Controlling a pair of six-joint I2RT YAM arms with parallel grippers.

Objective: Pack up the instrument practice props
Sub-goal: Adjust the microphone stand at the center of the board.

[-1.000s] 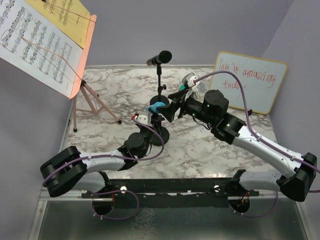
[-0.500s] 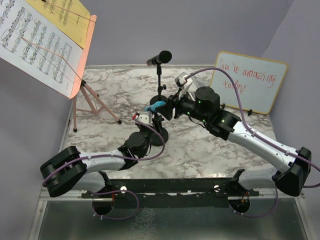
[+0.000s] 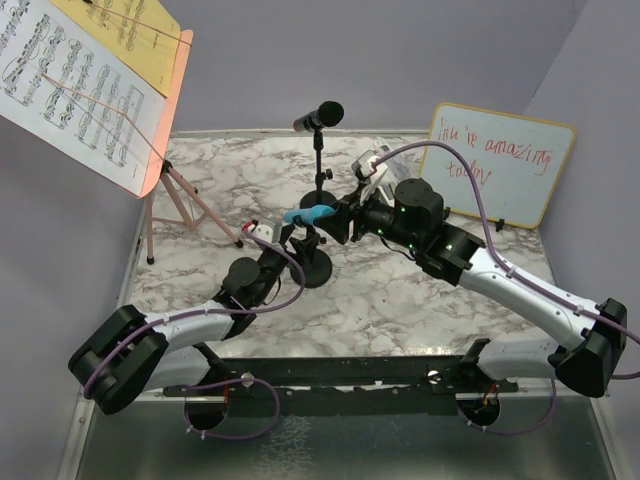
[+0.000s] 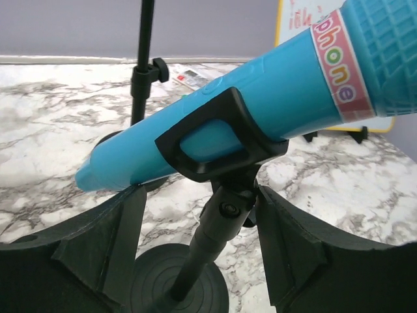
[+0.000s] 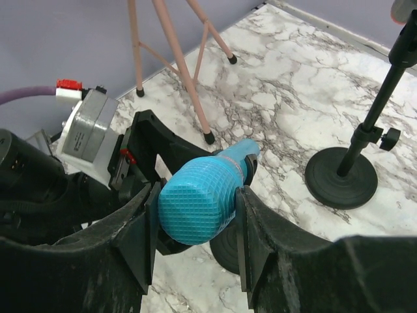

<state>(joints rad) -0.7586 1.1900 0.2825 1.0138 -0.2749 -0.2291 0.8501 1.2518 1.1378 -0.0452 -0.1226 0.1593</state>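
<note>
The blue microphone (image 3: 308, 215) lies tilted in the clip of the near black mic pole (image 3: 318, 268). My right gripper (image 3: 337, 222) is shut on its meshed head (image 5: 202, 189), a finger pressed to each side. My left gripper (image 3: 292, 243) stands open around that pole's stem (image 4: 212, 241), just below the clip, with a gap at each finger (image 4: 120, 241). The black microphone (image 3: 320, 116) sits on the far pole (image 5: 341, 177). The pink music rack (image 3: 165, 120) stands at the back left and carries sheet-music pages (image 3: 70, 90).
The wood-framed whiteboard (image 3: 500, 165) with red writing leans at the back right. The rack's pink tripod legs (image 3: 190, 205) spread over the left of the marble table (image 3: 400, 300), close behind my left arm. A small white object (image 4: 192, 78) lies beyond the far pole.
My right gripper has closed on the blue microphone's head. My left gripper has opened off the pole stem, and the left arm has shifted left.
</note>
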